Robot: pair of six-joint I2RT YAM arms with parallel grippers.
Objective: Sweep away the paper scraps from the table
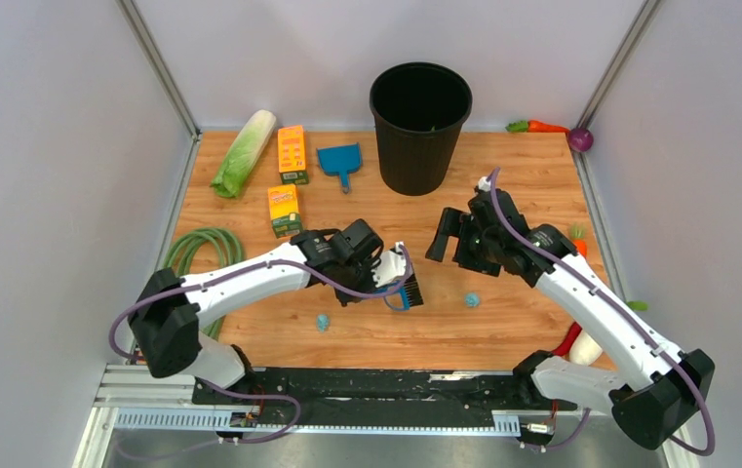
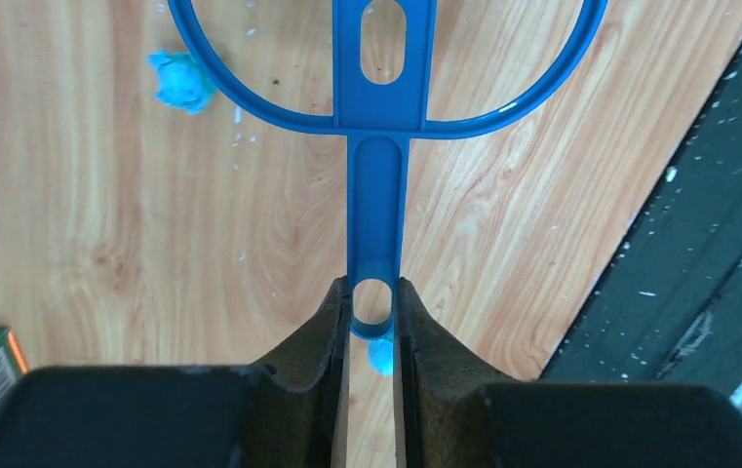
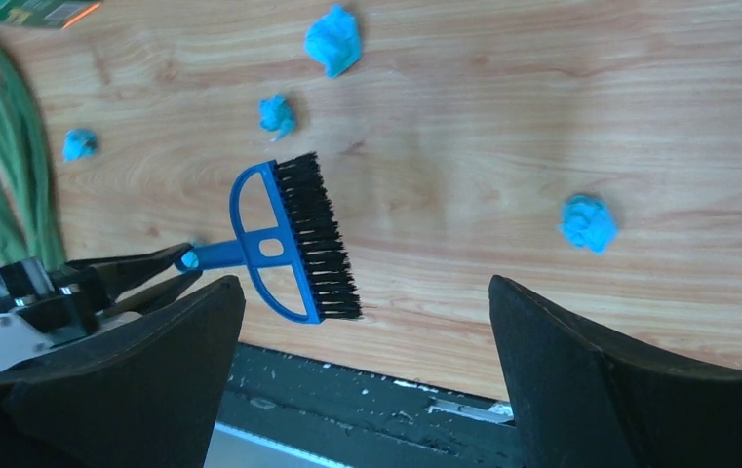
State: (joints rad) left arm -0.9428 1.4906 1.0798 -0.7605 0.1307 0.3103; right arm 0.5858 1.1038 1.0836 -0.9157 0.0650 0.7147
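My left gripper (image 1: 384, 274) is shut on the handle of the blue hand brush (image 1: 407, 286), whose black bristles point to the right, just above the table (image 1: 532, 185). In the left wrist view its fingers (image 2: 326, 341) clamp the handle (image 2: 376, 195). Light-blue paper scraps lie on the wood: one (image 1: 323, 321) near the front left of the brush, one (image 1: 472, 299) to its right. The right wrist view shows several scraps (image 3: 588, 221) (image 3: 333, 40) (image 3: 276, 114) around the brush (image 3: 298, 239). My right gripper (image 1: 452, 244) is open and empty, above the table right of the brush.
A black bin (image 1: 420, 127) stands at the back centre with a blue dustpan (image 1: 339, 162) to its left. Two orange boxes (image 1: 285, 210), a cabbage (image 1: 244, 153) and a green hose (image 1: 196, 252) lie at the left. Toy vegetables (image 1: 577, 341) lie along the right edge.
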